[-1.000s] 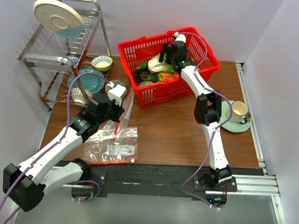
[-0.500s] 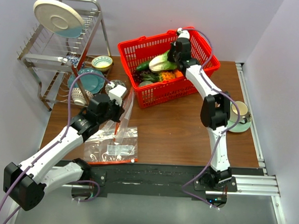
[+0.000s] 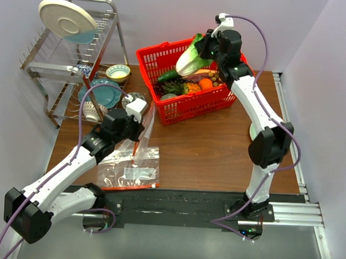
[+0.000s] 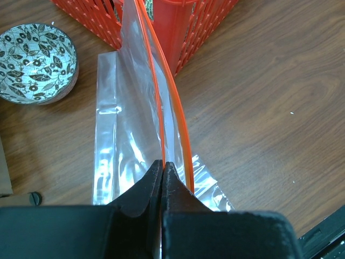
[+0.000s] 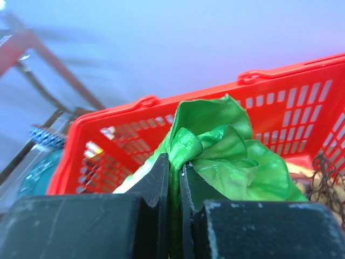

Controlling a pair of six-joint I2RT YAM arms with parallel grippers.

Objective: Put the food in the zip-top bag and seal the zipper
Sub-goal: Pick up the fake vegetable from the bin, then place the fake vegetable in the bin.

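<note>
My right gripper [image 3: 203,49] is shut on the leafy green end of the napa cabbage [image 3: 189,59], which hangs above the red basket [image 3: 162,109]. In the right wrist view the leaf [image 5: 226,143] is pinched between the jaws of the right gripper [image 5: 175,162]. A dark cucumber [image 3: 166,76] lies in the basket. A net of brown round things [image 5: 326,183] shows at the right edge. My left gripper [image 4: 163,165] is shut on one lip of the zip-top bag [image 4: 126,135], holding its mouth upright and slightly parted. The red-orange zipper [image 4: 177,105] runs away from the jaws. The bag's body [image 3: 131,169] lies on the table.
The basket also holds an orange [image 3: 205,83] and dark greens. A dish rack [image 3: 61,61] with a plate [image 3: 67,20] stands at the back left. A teal plate [image 3: 102,95], a small bowl [image 3: 118,72] and a patterned bowl [image 4: 35,62] sit near the bag.
My right gripper closed on the cabbage in the basket and lifted it up and back, clear of the other contents. The left arm and the bag have not moved.
</note>
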